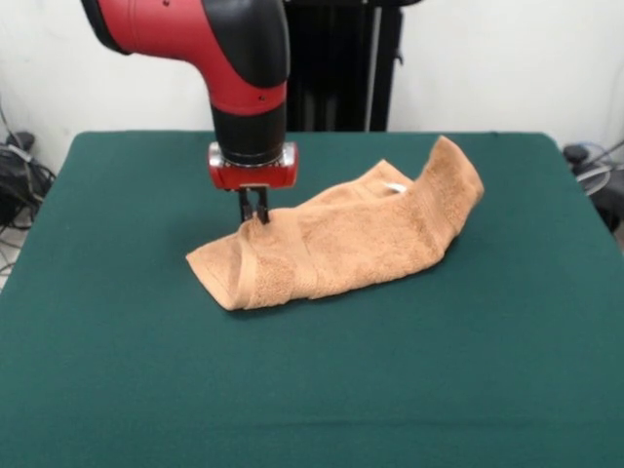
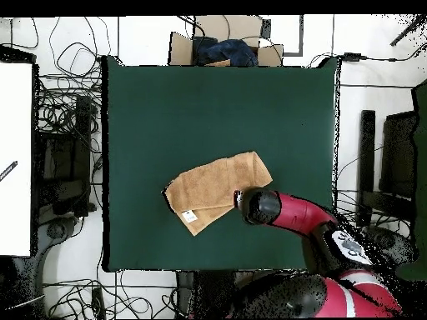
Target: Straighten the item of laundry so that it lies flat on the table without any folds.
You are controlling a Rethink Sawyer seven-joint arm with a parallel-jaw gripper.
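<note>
Because the dark green felt-covered bench (image 1: 117, 370) is grippy, dragging could bunch the folded peach-orange terry towel (image 1: 341, 244) lying mid-bench. The gripper (image 1: 254, 216), narrowed at the towel's far edge, seems pinched on one layer, which might slip free.

arm: bent, pointing down | end effector (image 1: 254, 216): fingers nearly together

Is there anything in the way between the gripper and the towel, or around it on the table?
Nothing visible. The gripper is already down at the folded towel, at its back edge, and the green table around it shows no other objects.
</note>
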